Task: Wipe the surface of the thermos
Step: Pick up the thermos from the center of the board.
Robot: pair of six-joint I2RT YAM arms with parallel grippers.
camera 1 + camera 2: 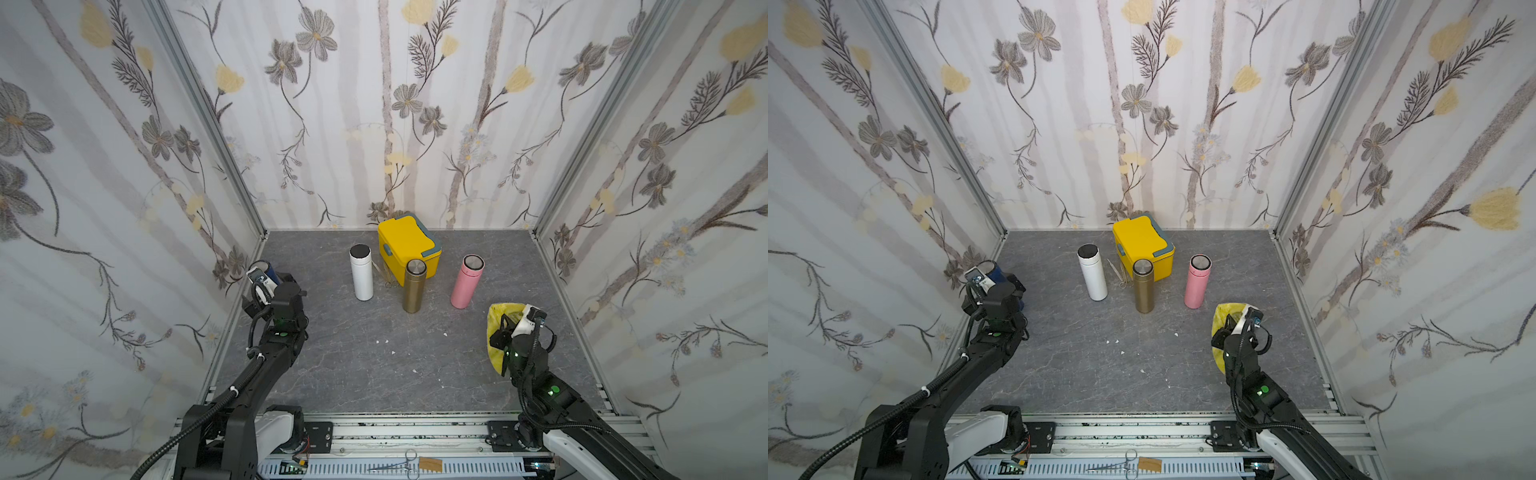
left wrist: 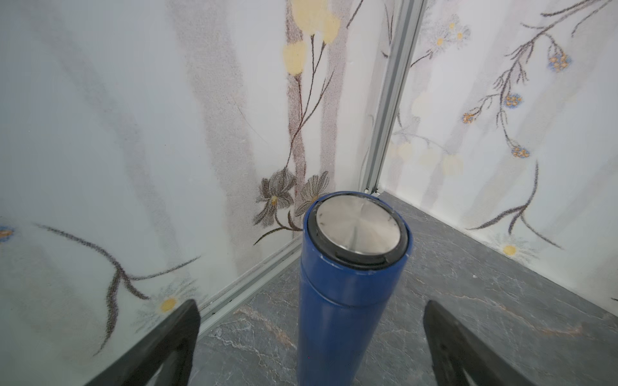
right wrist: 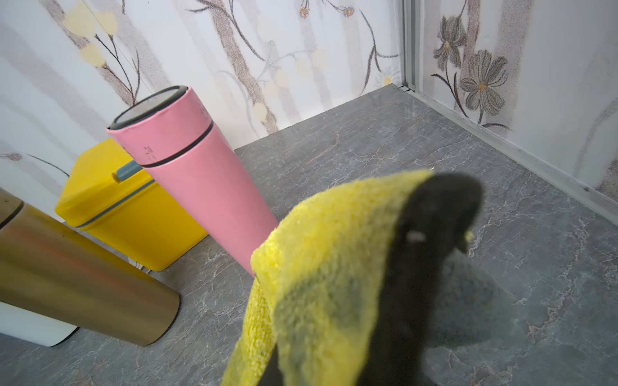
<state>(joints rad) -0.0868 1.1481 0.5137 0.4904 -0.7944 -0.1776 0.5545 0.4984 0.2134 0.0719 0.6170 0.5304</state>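
Observation:
A blue thermos (image 2: pixel 347 284) with a steel cap stands upright near the left wall, also seen in both top views (image 1: pixel 272 271) (image 1: pixel 997 274). My left gripper (image 2: pixel 311 305) is open, one finger (image 2: pixel 180 331) on each side of the thermos with a gap to both. My right gripper (image 3: pixel 411 214) is shut on a yellow cloth (image 3: pixel 321 260), held above the floor at the right (image 1: pixel 496 320). The cloth drapes over and hides one finger; the black finger (image 3: pixel 444 207) shows.
A white thermos (image 1: pixel 361 274), a gold thermos (image 1: pixel 413 291) and a pink thermos (image 1: pixel 467 282) stand mid-floor before a yellow lidded box (image 1: pixel 409 249). A thin metal tool (image 1: pixel 1117 272) lies beside the box. White scraps (image 1: pixel 386 341) dot the floor. Walls enclose three sides.

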